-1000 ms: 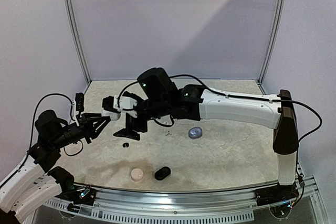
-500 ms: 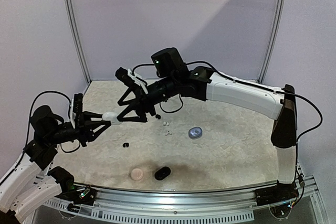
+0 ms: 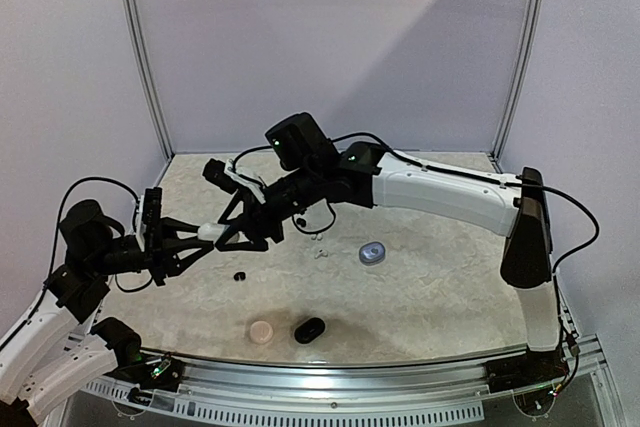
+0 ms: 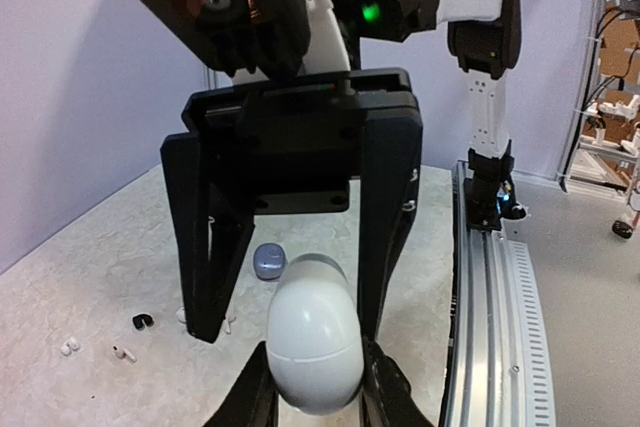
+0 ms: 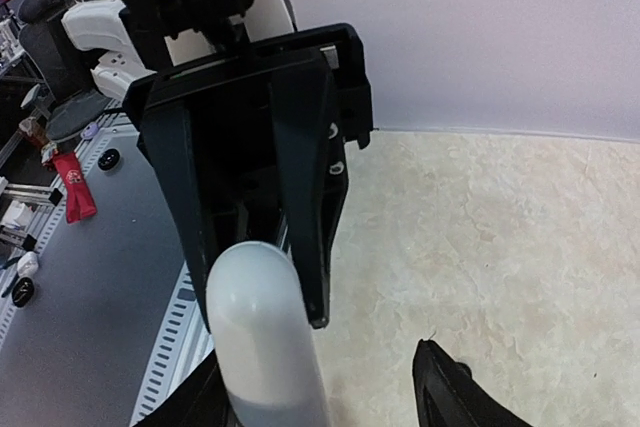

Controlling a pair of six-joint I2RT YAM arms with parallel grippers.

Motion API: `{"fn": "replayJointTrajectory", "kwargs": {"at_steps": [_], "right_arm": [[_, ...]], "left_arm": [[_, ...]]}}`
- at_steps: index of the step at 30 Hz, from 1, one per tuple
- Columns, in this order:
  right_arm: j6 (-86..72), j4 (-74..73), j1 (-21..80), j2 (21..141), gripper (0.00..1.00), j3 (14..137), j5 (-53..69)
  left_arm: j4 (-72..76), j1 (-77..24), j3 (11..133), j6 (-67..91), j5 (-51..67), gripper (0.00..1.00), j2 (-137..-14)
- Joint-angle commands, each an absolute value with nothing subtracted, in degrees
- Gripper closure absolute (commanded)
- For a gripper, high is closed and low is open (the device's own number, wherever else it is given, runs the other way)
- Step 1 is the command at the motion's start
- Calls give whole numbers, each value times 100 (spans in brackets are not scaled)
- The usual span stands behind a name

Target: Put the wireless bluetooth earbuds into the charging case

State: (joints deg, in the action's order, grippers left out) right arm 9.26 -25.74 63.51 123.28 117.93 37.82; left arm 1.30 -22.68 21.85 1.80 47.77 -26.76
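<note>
A white case, egg-shaped with a seam line showing round it, is being held up off the table by the left gripper. That gripper's two fingers are being pressed narrowly against the lower sides of the case. The upper end of the white case is being straddled by the right gripper, whose jaws are being closed but are not yet being clamped on anything. In the left wrist view, one black finger is being shown against or just beside the flank of the white case, and the other is being shown apart from it with a clear gap. The same is being shown from the right wrist, with the white case close to one finger and well clear of the other. Whether the near finger is actually touching cannot be told.

The earbuds are being left lying on the table. A black earbud is being seen below the white case, a little toward the right arm's side. Two white earbuds are being seen farther that way, near each other. Beyond them from the white case, a blue-grey case is being left on the table. Nearer the arm bases than the white case, a pale pink case and a black case are being seen near each other but apart.
</note>
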Motion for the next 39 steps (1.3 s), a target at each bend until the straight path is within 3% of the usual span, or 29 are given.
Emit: {"fn": "replayJointTrajectory", "kwargs": {"at_steps": [1, 6, 17, 27, 39], "right_arm": [[744, -2584, 6247, 12461, 41, 12021, 3516], [657, -2552, 6173, 12463, 45, 12015, 3550], [611, -2724, 6045, 12490, 48, 12023, 3788], [516, -2673, 6039, 12633, 50, 12023, 3687], [189, -2217, 5802, 12758, 44, 12475, 4172]], "left_arm": [[-594, -2370, 2406, -560, 5064, 100, -2686], [-1341, -2431, 2519, -1638, 5027, 100, -2643], [-1833, -2470, 2487, -2241, 4967, 100, -2637], [-844, -2474, 2399, -629, 4704, 100, -2678], [-344, -2236, 2320, 1552, 3551, 100, -2831]]}}
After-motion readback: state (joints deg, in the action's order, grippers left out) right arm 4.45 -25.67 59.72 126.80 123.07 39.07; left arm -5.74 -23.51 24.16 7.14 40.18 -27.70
